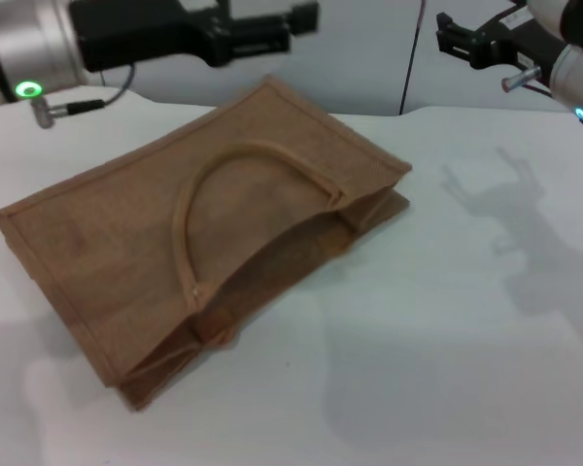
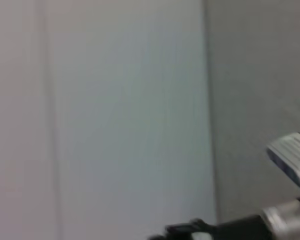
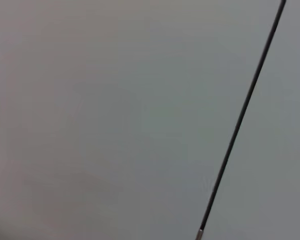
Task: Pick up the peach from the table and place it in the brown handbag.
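Note:
The brown handbag point(image 1: 204, 243) lies flat on the white table point(image 1: 447, 320), left of centre in the head view. One arched handle point(image 1: 243, 160) rests on its upper face, and its mouth faces the near right. The peach is not in view in any frame. My left gripper point(image 1: 296, 19) is held high above the bag's far edge, at the top of the head view. My right gripper point(image 1: 452, 39) is held high at the top right, away from the bag. Both wrist views show mostly a plain wall.
A thin dark seam runs down the back wall between the two arms and also shows in the right wrist view point(image 3: 240, 120). Bare white tabletop lies right of the bag and in front of it, with arm shadows point(image 1: 515, 233) on it.

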`<state>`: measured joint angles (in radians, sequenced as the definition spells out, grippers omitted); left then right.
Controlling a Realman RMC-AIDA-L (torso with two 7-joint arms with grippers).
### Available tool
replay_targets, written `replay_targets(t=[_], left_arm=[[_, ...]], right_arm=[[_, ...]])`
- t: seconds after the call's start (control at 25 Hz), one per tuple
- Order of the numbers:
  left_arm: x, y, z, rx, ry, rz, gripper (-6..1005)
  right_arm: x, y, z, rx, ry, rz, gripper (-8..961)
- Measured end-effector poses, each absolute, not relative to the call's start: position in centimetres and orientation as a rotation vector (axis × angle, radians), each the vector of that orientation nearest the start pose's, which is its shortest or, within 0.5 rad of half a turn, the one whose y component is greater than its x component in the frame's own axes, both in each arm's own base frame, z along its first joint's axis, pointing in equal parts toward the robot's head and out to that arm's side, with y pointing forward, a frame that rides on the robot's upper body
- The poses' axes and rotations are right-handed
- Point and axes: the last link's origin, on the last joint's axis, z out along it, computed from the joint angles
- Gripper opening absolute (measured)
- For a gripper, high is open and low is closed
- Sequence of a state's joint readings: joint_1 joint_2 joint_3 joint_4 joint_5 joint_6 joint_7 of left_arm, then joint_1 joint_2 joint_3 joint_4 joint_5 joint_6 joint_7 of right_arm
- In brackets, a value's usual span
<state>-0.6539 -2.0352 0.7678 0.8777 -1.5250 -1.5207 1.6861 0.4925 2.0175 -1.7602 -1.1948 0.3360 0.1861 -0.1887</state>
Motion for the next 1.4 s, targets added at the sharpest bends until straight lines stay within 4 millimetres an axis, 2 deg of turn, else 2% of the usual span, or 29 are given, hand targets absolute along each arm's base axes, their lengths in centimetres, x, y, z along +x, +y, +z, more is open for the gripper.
replay_targets(t=[0.12, 0.24, 0.56, 0.76, 0.92, 1.0, 1.2, 1.4], left_arm=[[-17.4, 39.5, 9.2, -2.409, -0.238, -1.053, 798], [-19.8, 39.5, 10.3, -2.291, -0.292, -1.04, 790], [-26.2, 38.0, 11.0, -1.957, -0.314, -1.043, 767], [-30.1, 36.8, 10.4, -1.787, -0.37, -0.962, 753], [-32.4, 35.8, 10.0, -1.669, -0.455, -0.946, 742], [-33.2, 35.3, 9.5, -1.624, -0.476, -0.937, 736], [-34.9, 34.5, 8.3, -1.583, -0.548, -0.881, 722], [-36.4, 33.3, 6.8, -1.554, -0.598, -0.814, 708]], right_arm=[[15.1, 43.4, 0.3, -1.977, 0.393, 0.345, 894], [15.1, 43.2, 0.6, -1.953, 0.377, 0.386, 894], [16.6, 42.6, 1.1, -1.888, 0.336, 0.446, 894], [18.5, 42.5, 1.0, -1.852, 0.337, 0.452, 895], [20.2, 42.1, 1.2, -1.811, 0.343, 0.468, 895], [21.4, 42.0, 1.0, -1.803, 0.353, 0.451, 895], [22.5, 41.6, 0.7, -1.805, 0.375, 0.422, 895], [22.8, 40.8, 0.3, -1.81, 0.378, 0.43, 895]])
